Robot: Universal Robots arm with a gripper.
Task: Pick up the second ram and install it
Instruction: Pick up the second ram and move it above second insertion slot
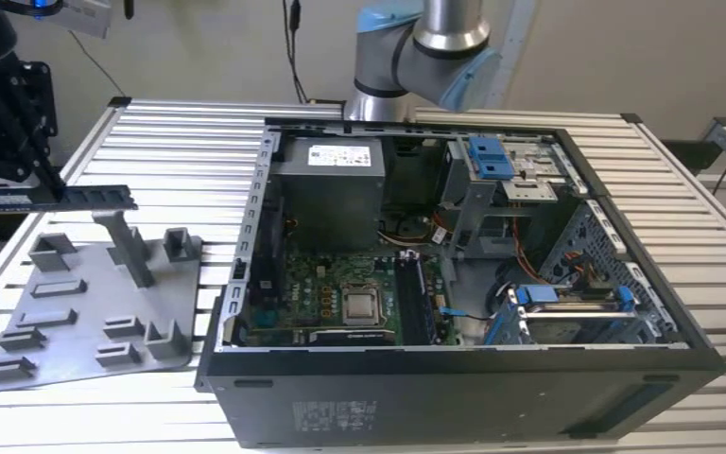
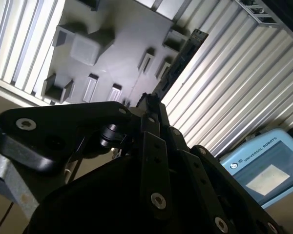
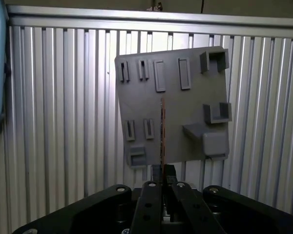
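Grip on the second ram (image 1: 95,197): pinched between the fingers (image 2: 150,127) of the gripper (image 1: 50,187), jaws drawn in tight on its flat faces, taken part-way along its length with dark board sticking out to either side. Held level at the exterior view's left, just above the tall peg (image 1: 124,241) of the grey tray (image 1: 86,317); contact with that peg not clear. Well apart from the open computer case (image 1: 464,397) and its motherboard (image 1: 337,284). Edge-on in the first wrist view, the second ram (image 3: 162,127) a thin line running out from the gripper (image 3: 162,171) over the grey tray (image 3: 136,105). In the second wrist view, the second ram (image 2: 183,56) a dark strip reaching past the fingertips, across the tray's edge and the slatted table (image 2: 234,87).
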